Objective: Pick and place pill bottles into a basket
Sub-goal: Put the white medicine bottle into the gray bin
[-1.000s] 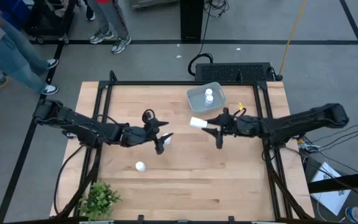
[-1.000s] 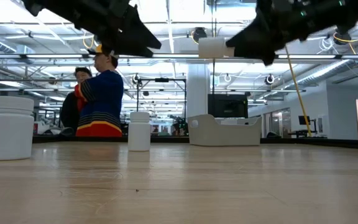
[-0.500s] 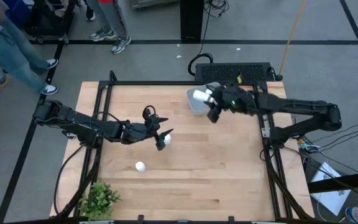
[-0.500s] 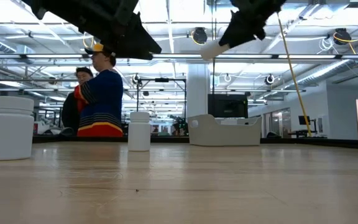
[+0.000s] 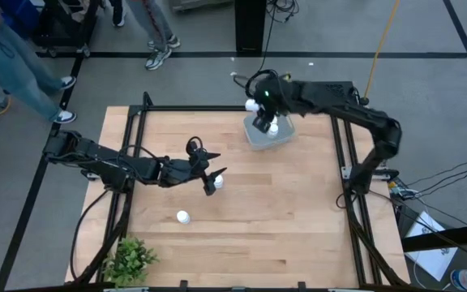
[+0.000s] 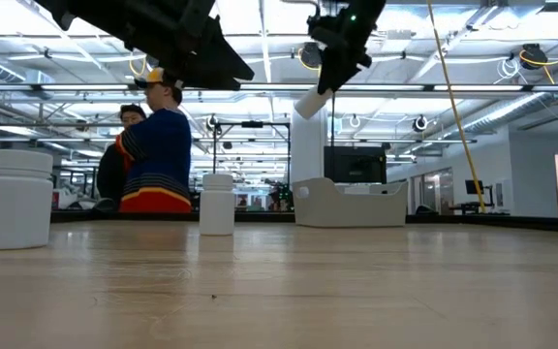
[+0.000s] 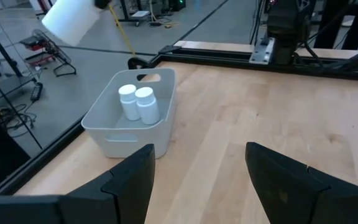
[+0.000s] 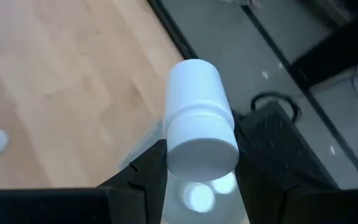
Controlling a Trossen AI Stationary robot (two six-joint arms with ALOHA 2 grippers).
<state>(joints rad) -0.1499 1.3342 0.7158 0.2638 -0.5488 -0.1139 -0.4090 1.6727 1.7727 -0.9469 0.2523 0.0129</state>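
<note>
My right gripper [image 5: 258, 110] is shut on a white pill bottle [image 8: 199, 118], high over the far left corner of the grey-blue basket [image 5: 267, 136]. The low view shows the bottle [image 6: 310, 102] tilted well above the basket [image 6: 352, 204]. Two bottles [image 7: 138, 103] stand inside the basket. My left gripper [image 5: 212, 180] is open and empty, hovering above a bottle [image 5: 218, 181] that stands on its base mid-table. Another bottle [image 5: 183, 216] stands nearer the front edge. My right gripper pinches the bottle between its two fingers, on opposite sides of the end nearest the wrist [image 8: 174, 155]. The fingers slant down toward the table's left. The bottle is lifted clear, tilted, its free end [image 6: 303, 108] pointing down and left above the basket.
A small green plant [image 5: 128, 259] stands at the near left corner. A black box [image 5: 306, 93] sits just beyond the basket at the far edge. Black frame rails [image 5: 136, 146] run along the table's sides. People [image 6: 158, 145] stand beyond the table's far left.
My right gripper has carried the bottle from mid-table toward the far edge, up and a little left, to above the basket. It has turned, so the bottle has gone from level to tilted downward.
</note>
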